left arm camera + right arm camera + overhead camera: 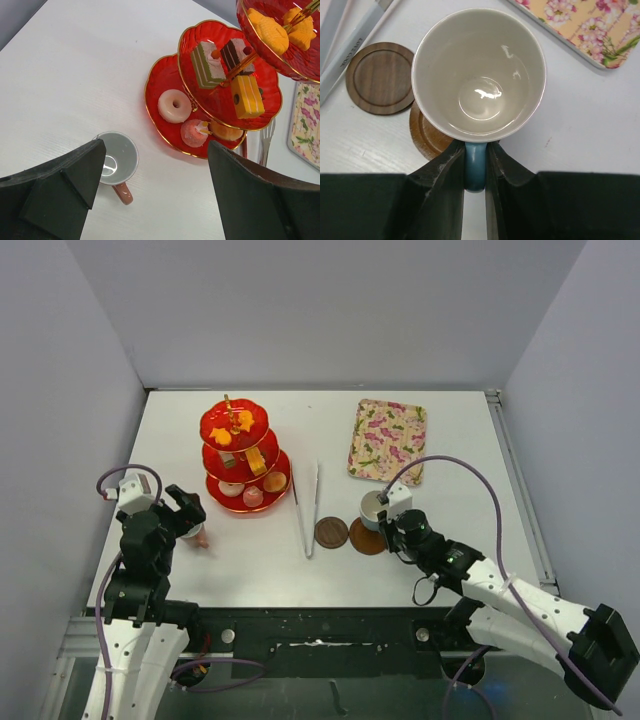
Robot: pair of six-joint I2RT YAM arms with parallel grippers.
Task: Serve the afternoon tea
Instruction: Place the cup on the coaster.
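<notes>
Right wrist view: the light-blue cup (479,75) is being pinched by its handle between the tightly closed jaws of the right gripper (475,155). One brown saucer (424,134) is partly covered at the cup's 7 o'clock, and a second saucer (380,77) is lying clear at 9 o'clock. The step in hand is judged to be the seating of this cup on a saucer. Whether the cup is being held aloft or is resting on the table (250,565) cannot be told. The next move calls for the cup to be carried toward 7 o'clock, centred over the covered saucer, lowered level and released.

The left gripper (156,150) is being held wide open and empty above the pink cup (116,159), which is standing upright and is not yet paired with a saucer. The red three-tier stand (245,455), loaded with cakes (207,62), is crowding the pink cup's 1 o'clock side. White tongs (308,505) are lying between that cup and the saucers, so its path is being blocked. A floral tray (388,440) is lying at 12 o'clock from the light-blue cup.
</notes>
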